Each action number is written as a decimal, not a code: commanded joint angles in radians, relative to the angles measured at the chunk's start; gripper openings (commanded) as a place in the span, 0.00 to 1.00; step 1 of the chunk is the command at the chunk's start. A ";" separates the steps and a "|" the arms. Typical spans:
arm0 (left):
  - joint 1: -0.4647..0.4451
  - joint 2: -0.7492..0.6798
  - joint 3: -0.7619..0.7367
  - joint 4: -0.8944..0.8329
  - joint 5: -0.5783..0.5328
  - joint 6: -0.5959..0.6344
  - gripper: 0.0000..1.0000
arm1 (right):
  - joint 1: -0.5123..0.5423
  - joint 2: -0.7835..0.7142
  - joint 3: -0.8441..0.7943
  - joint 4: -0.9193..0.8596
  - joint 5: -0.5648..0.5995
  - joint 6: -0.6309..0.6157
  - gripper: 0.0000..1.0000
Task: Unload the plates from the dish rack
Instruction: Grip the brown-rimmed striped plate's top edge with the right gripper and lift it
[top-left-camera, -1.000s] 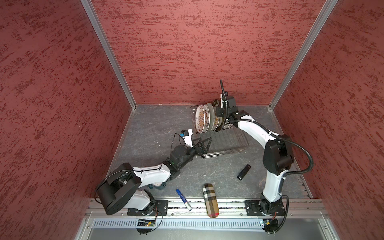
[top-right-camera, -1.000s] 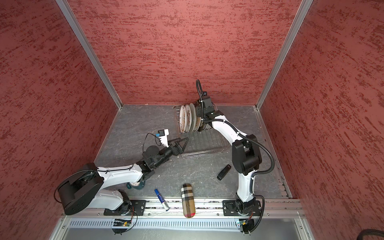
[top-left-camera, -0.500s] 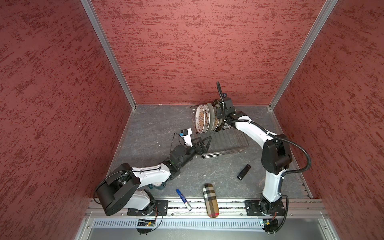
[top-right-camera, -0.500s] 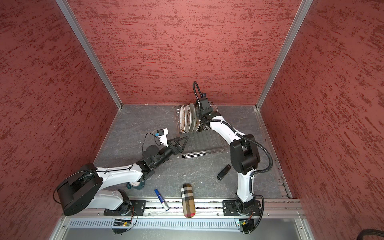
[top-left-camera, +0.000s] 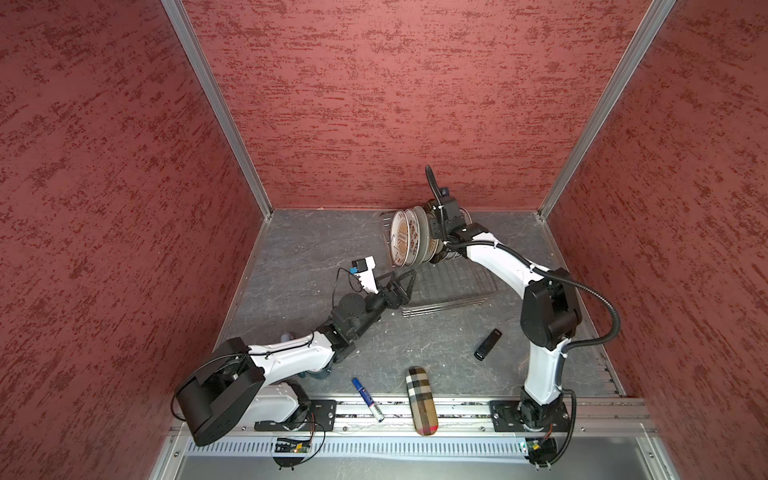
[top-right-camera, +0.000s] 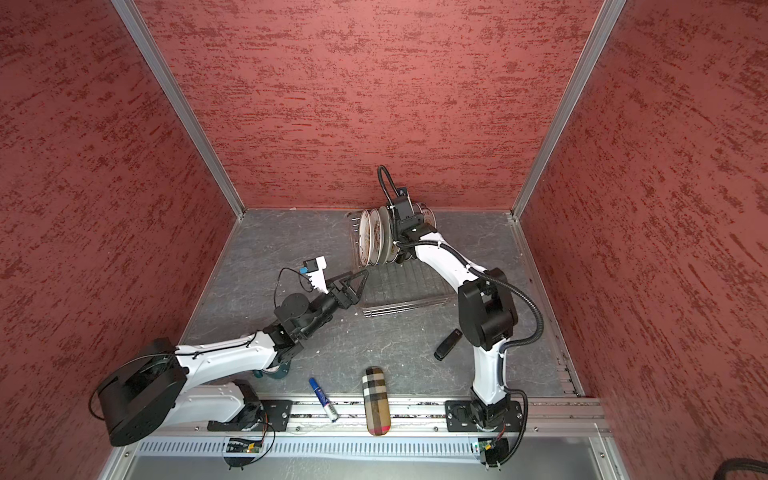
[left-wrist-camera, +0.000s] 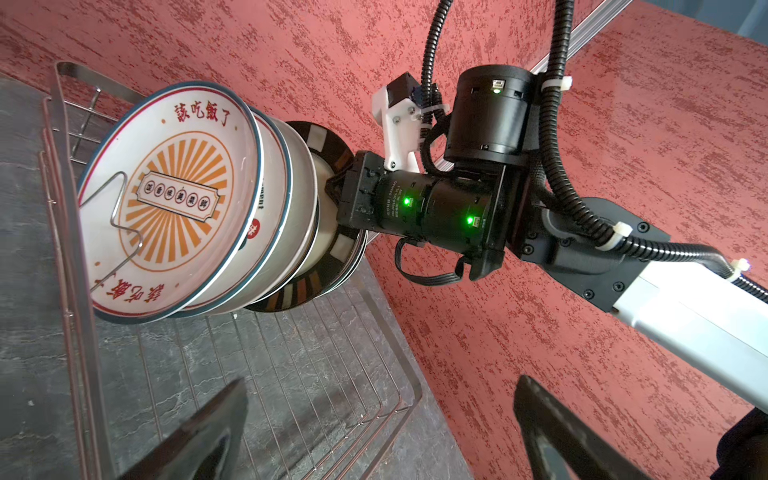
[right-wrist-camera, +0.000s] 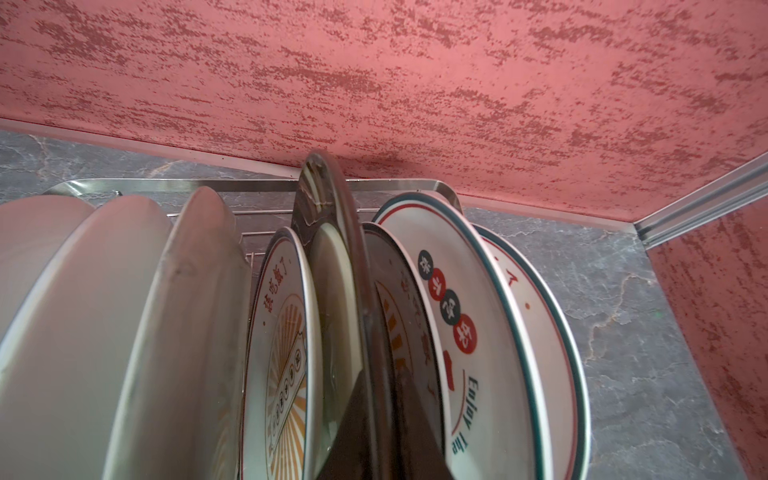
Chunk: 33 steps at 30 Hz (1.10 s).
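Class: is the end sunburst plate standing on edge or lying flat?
Standing on edge: the sunburst plate faces sideways against its neighbours, lower rim in the dish rack.

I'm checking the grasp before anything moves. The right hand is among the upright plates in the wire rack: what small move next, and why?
Probably a slow, straight lift. The right hand is shut on the rim of the large dark-rimmed grey-white plate, upright in the silver wire dish rack, with an orange-sunburst plate close beside it; tilting might knock that.
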 joint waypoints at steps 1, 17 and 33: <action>0.004 -0.027 -0.021 -0.015 -0.021 0.022 0.99 | 0.019 -0.041 0.057 0.056 0.077 -0.010 0.06; 0.010 -0.089 -0.071 -0.005 -0.053 0.034 0.99 | 0.044 -0.194 0.006 0.101 0.155 -0.072 0.01; 0.024 -0.160 -0.109 0.002 -0.037 0.028 0.99 | 0.091 -0.470 -0.155 0.184 0.234 -0.128 0.00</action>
